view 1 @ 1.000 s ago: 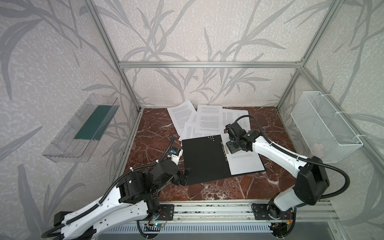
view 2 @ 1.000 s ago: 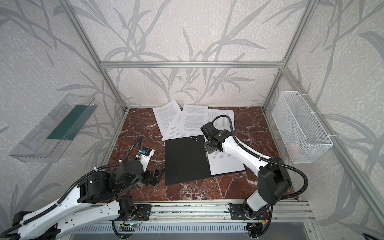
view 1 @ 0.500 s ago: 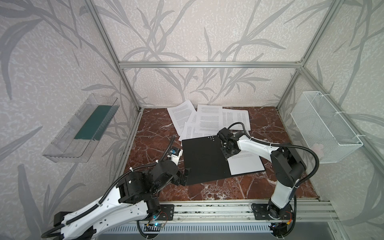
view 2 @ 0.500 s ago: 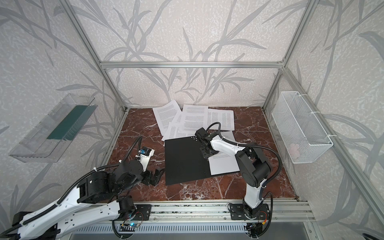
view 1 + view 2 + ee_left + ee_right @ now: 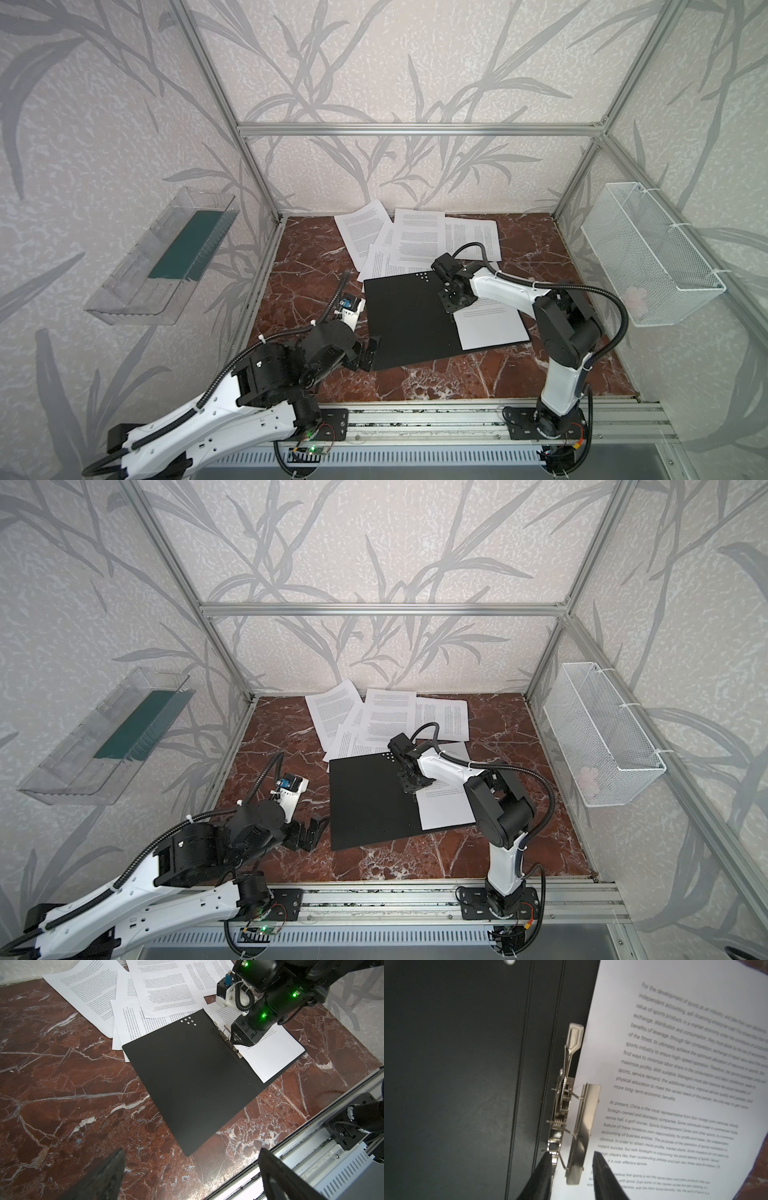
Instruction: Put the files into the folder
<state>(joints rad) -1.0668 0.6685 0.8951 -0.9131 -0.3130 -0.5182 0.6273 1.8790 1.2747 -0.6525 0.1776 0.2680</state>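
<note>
Barely begun: folder (image 5: 407, 320) lies open on table (image 5: 311, 266), one sheet (image 5: 490, 328) in its right half by the clip (image 5: 564, 1105). Other files (image 5: 415, 237) lie loose behind it. Right gripper (image 5: 572, 1154): jaws narrow, straddling clip, not visibly clamped. Left gripper (image 5: 192, 1151): wide, empty.

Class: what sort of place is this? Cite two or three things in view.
Probably a robot test cell: an aluminium frame encloses the marble tabletop, and a left arm and a right arm stand on a front rail.
</note>
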